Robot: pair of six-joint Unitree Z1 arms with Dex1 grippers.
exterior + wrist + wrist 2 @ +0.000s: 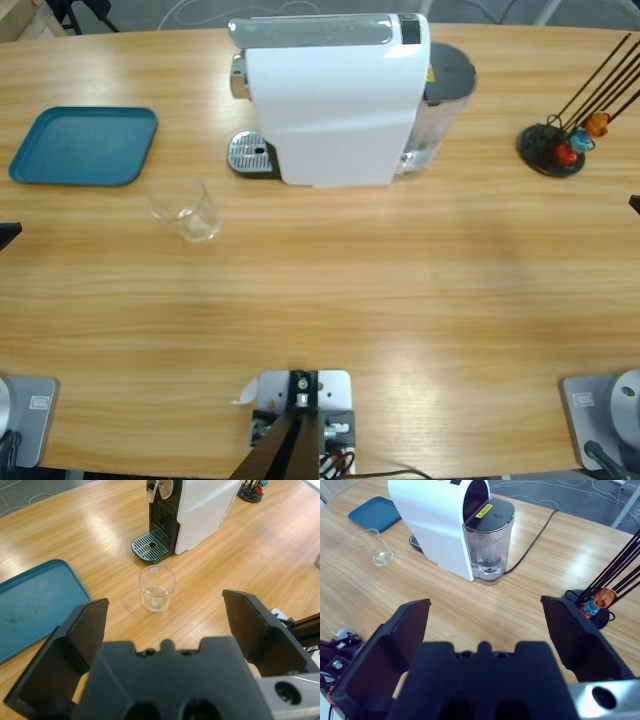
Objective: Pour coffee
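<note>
Empty tumbler (186, 209) between tray (85, 146) and machine (335, 95); both hands spread, empty.

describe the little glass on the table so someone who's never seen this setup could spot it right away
Find the white coffee machine at the back of the wooden table. The glass tumbler stands in front of its metal drip grate, near the blue tray. It is the only clear item, with nothing in it.
</note>
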